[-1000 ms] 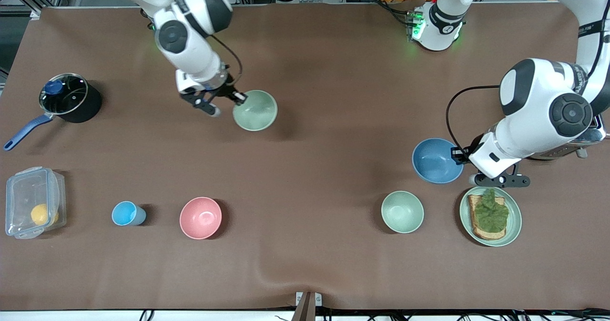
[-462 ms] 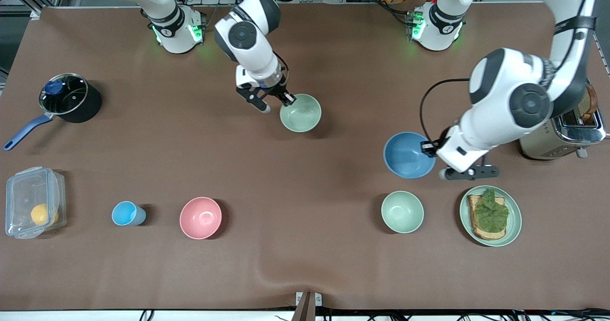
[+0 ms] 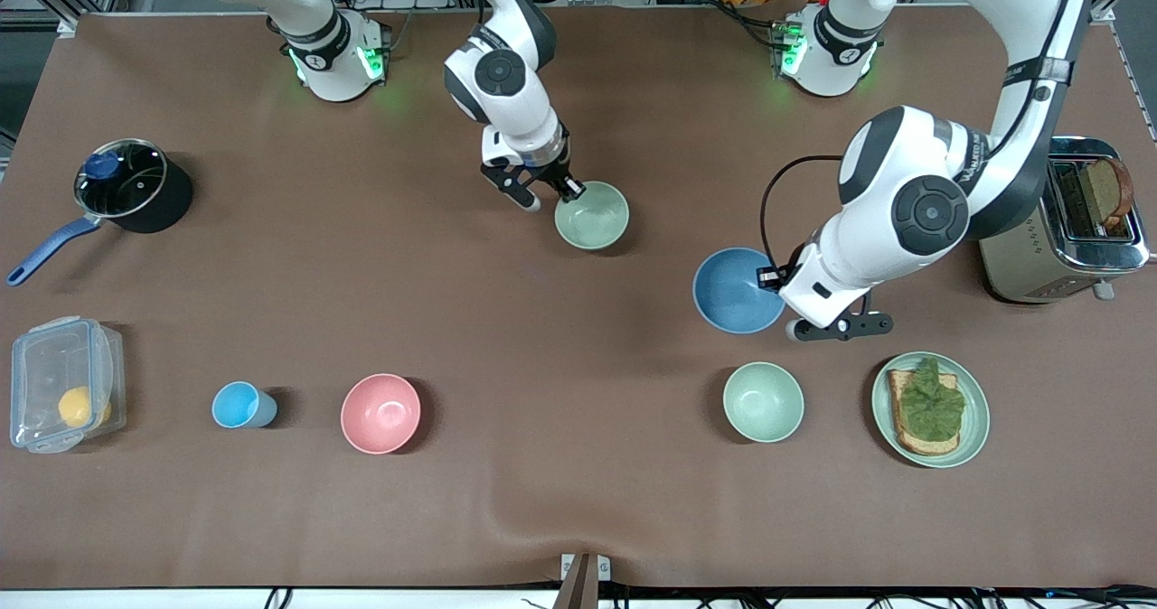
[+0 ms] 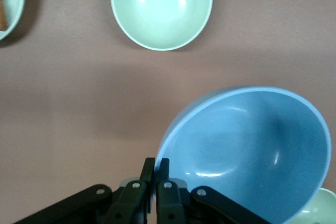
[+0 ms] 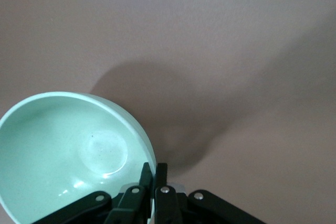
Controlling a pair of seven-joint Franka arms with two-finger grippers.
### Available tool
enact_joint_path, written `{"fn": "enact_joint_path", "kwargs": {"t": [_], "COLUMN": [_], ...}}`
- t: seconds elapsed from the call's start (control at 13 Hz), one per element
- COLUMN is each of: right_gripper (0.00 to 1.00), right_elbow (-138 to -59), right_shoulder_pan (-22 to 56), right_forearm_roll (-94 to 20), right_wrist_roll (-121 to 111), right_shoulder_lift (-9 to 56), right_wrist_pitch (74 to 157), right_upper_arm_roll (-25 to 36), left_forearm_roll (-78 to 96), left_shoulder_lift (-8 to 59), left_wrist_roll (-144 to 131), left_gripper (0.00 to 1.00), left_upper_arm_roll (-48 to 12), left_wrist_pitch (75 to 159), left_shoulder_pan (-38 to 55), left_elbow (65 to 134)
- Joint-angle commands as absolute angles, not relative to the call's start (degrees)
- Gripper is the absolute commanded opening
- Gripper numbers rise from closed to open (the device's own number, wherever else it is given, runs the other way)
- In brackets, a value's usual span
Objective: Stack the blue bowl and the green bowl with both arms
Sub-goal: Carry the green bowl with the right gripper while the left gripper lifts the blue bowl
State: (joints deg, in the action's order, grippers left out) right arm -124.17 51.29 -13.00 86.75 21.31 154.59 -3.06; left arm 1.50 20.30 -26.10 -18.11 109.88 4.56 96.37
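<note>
Four bowls show: one blue bowl [image 3: 737, 289], one green bowl [image 3: 592, 215], one paler mint bowl [image 3: 763, 401] and one pink bowl [image 3: 380, 413]. The left gripper [image 3: 770, 276] is clamped on the blue bowl's rim at its 3 o'clock edge, over the worktop [image 3: 578, 464]. The right gripper [image 3: 569, 191] pinches the green bowl's rim at 10 o'clock, lowered close to the worktop. Both bowls are round, mouths upward, slightly tilted.

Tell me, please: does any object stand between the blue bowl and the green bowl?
Nothing visible does. The left gripper holds the blue bowl, the right gripper holds the green bowl, and only bare table lies between them.
</note>
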Motion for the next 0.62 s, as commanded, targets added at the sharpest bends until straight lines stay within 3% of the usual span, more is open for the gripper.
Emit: {"fn": "enact_joint_path", "kwargs": {"t": [0.0,0.08,0.15,0.23,0.31,0.46,0.54], "right_gripper": [0.00,0.00,0.24,0.61,0.68,1.00,1.00], "right_elbow": [-120.68,-119.89,-119.71,-119.62,-119.62,-119.36,-118.83], "right_shoulder_pan": [53.69,55.35,56.76,57.04,57.04,57.04,56.43], "right_forearm_roll": [-11.16,-11.16,-11.16,-11.16,-11.16,-11.16,-11.25], "right_wrist_roll": [90.87,91.66,91.76,91.93,92.54,93.78,93.78], "right_shoulder_lift": [24.69,25.31,25.31,25.31,25.31,25.31,25.23], "right_wrist_pitch": [155.04,155.04,154.95,154.95,154.95,154.86,154.34], "right_upper_arm_roll": [-1.50,0.07,1.65,2.10,2.11,2.11,2.11], "left_forearm_roll": [4.30,4.39,4.39,4.48,4.48,4.48,4.48], "left_shoulder_lift": [20.83,21.70,21.88,22.06,22.41,22.59,22.41], "left_wrist_roll": [-26.89,-26.89,-26.89,-26.98,-26.98,-26.98,-26.98], "left_gripper": [0.00,0.00,0.00,0.00,0.00,0.00,0.00], "left_upper_arm_roll": [-18.11,-18.11,-18.11,-18.11,-18.11,-18.11,-18.11], "left_wrist_pitch": [111.35,111.97,112.23,112.93,112.94,113.46,113.55], "left_shoulder_pan": [4.83,5.44,6.06,6.24,6.41,6.59,6.85], "left_elbow": [95.71,95.80,95.80,95.97,95.98,95.98,95.89]}}
